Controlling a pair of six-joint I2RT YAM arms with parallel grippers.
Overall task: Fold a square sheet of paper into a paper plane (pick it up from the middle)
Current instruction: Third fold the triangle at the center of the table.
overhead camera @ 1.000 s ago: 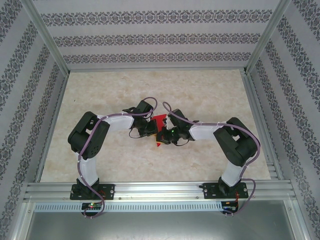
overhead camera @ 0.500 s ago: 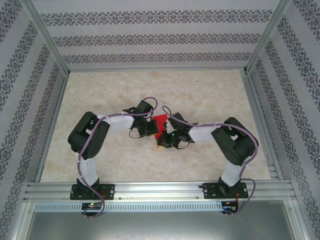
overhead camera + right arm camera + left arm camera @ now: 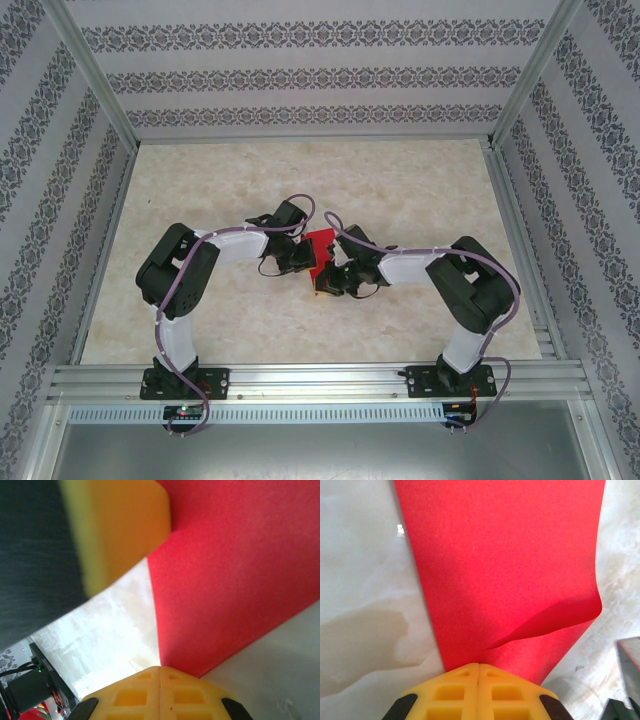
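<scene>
Marbled table [image 3: 400, 180] beneath, red sheet [image 3: 510, 570] sits clamped in the left jaws.

One red paper sheet [image 3: 505, 565], two grippers [image 3: 478, 666] [image 3: 160, 668], two arms [image 3: 185, 275] [image 3: 470, 290], one table [image 3: 300, 180].

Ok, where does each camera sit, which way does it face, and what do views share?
Top external: above and behind the bases, looking down at the table; left arm and right arm show.
Left wrist: on the left gripper, facing the red paper it pinches.
Right wrist: on the right gripper, shut and pressing on the same sheet.
Shared: all views show the paper.
</scene>
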